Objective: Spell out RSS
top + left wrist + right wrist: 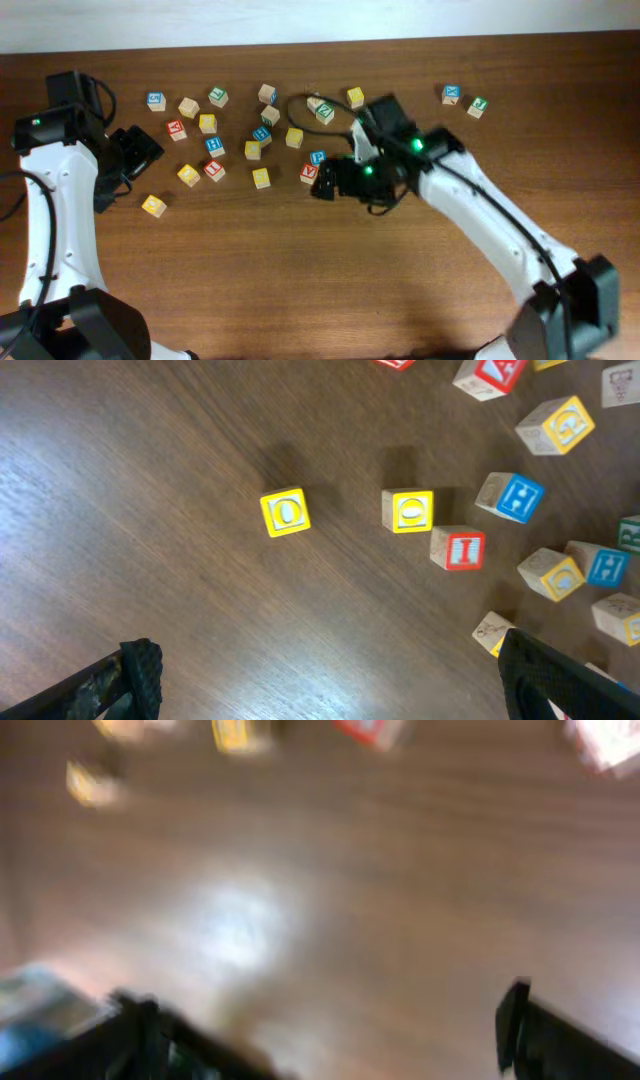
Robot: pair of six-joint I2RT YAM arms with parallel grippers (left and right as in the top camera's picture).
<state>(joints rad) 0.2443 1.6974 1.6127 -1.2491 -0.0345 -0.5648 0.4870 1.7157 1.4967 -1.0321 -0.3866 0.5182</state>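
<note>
**Letter blocks** (pixel 262 134): some twenty small wooden cubes with coloured faces. They lie loose across the far half of the table (pixel 300 290), none set in a row. Two outliers (pixel 464 100) sit well apart to the right.

**Right gripper** (pixel 326 186): at the near edge of the scatter, just beside a red-faced block (pixel 309 173). A blue-faced block (pixel 318 157) lies just beyond that. The fingers are spread with only bare wood between them. Its wrist view is blurred and no lettering can be read there.

**Left gripper** (pixel 325 680): at the left end of the scatter, fingers wide apart and empty. The blocks lie ahead of it, untouched.

**Legible writing, left wrist view:**
- Yellow block (pixel 286 512): "O".
- Red-lettered block (pixel 460 548): "I".
- Second yellow block (pixel 409 510): a rounded letter, uncertain.

Which cubes bear R or S cannot be told.
</note>
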